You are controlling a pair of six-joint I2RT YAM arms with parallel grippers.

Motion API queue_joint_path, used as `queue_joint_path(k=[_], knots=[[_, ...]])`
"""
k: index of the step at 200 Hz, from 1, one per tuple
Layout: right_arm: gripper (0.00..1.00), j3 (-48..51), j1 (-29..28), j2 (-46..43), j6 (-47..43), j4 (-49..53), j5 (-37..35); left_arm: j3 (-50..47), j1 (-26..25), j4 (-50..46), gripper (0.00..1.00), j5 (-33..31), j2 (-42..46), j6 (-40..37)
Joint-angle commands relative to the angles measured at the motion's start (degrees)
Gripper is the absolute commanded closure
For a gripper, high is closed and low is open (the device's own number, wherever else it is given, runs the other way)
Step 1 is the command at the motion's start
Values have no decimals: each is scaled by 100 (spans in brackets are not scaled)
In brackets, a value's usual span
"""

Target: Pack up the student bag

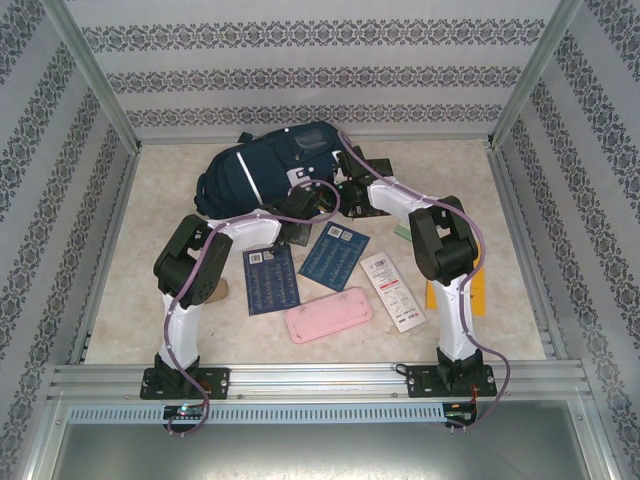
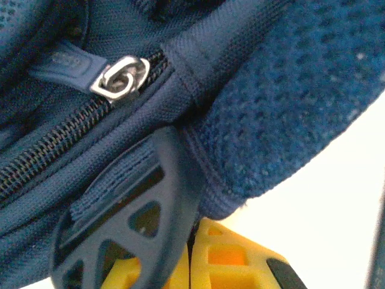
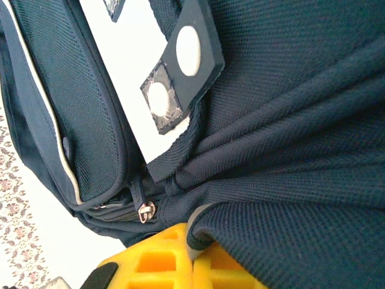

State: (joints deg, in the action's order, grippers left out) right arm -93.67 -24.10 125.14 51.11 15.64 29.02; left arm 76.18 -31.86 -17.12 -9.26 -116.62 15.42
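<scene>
On the near half of the bench, a pencil case, two booklets and a packet lie unpacked. Beyond them, the left gripper is pressed together beneath a buckle of the bag; whether fabric is caught cannot be told. The right gripper is pinched on a fold of bag fabric. The bag lies at the far centre of the bench, and the zip beside its zip pull appears shut. The opening step is judged to be in hand. Next, the pull must be gripped and drawn along its track while the fabric is held taut.
</scene>
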Motion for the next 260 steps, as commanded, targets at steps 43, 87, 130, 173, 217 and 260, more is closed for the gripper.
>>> queue_joint_path(k=[43,87,130,173,217,260], knots=[[100,83,201,-534,-51,-313,-190,-263,292,-716,100,-387,622,312],[100,174,498,-664,-245,-216,-193,-731,914,-1187,100,-666,1304,439],[100,55,641,-572,-374,-158,-178,-970,1878,-1659,100,-1055,1602,439],[100,-495,686,-246,-557,46,-269,-962,2116,-1706,100,-538,2021,347],[100,-1630,917,335,-792,545,-435,-1115,1276,-1529,100,367,2585,152],[61,-1588,1021,112,-783,738,-510,-915,330,-1278,100,911,2507,450]])
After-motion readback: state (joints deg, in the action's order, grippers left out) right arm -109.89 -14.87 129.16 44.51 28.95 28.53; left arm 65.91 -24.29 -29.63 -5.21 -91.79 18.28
